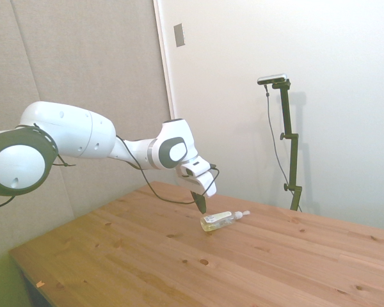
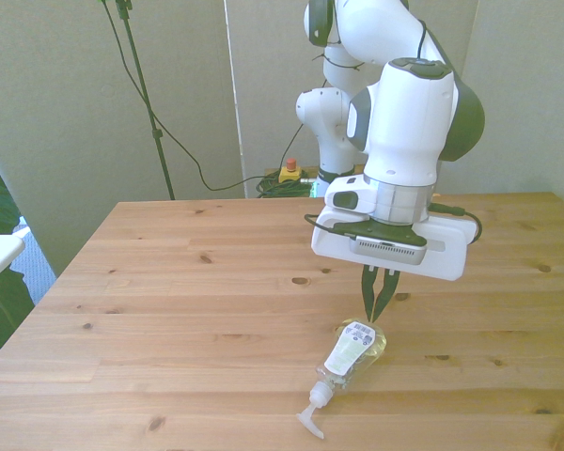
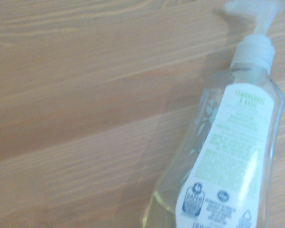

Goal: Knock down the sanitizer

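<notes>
Gripper (image 2: 377, 310) hangs just above toppled sanitizer (image 2: 351, 352) on table (image 2: 169, 310).

side, front, close wrist, shared table (image 2: 169, 282)

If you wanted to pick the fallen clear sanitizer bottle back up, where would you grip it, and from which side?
Probably from above, across the narrow waist of the clear plastic sanitizer bottle with the white pump nozzle, just below the cap. It lies flat on the wooden table, label up, so its wide body would likely slip.
</notes>
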You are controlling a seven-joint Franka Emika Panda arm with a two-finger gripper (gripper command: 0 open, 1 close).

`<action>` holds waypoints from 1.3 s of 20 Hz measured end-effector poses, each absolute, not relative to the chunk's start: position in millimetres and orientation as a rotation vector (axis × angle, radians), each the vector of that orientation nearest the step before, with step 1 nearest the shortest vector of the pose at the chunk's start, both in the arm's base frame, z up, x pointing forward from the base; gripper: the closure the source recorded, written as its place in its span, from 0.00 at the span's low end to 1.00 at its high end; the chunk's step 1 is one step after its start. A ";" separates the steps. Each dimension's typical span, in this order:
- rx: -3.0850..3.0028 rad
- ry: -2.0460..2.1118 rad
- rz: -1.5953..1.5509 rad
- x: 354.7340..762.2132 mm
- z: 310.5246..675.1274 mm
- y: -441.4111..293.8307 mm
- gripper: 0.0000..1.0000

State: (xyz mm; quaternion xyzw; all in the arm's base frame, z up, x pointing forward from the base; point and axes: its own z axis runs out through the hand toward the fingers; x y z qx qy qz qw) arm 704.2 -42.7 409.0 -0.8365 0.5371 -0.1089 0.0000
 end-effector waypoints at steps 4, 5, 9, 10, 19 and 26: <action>-2.593 1.733 -0.356 719.1 414.6 -58.8 1.00; -2.585 1.741 -0.362 722.1 416.4 -62.4 1.00; -2.562 1.767 -0.368 732.3 417.6 -72.6 0.00; -2.562 1.770 -0.362 733.3 416.7 -72.9 0.00; -2.569 1.757 -0.347 731.6 420.6 -68.2 0.00; -2.591 1.727 -0.308 711.5 428.1 -58.3 0.00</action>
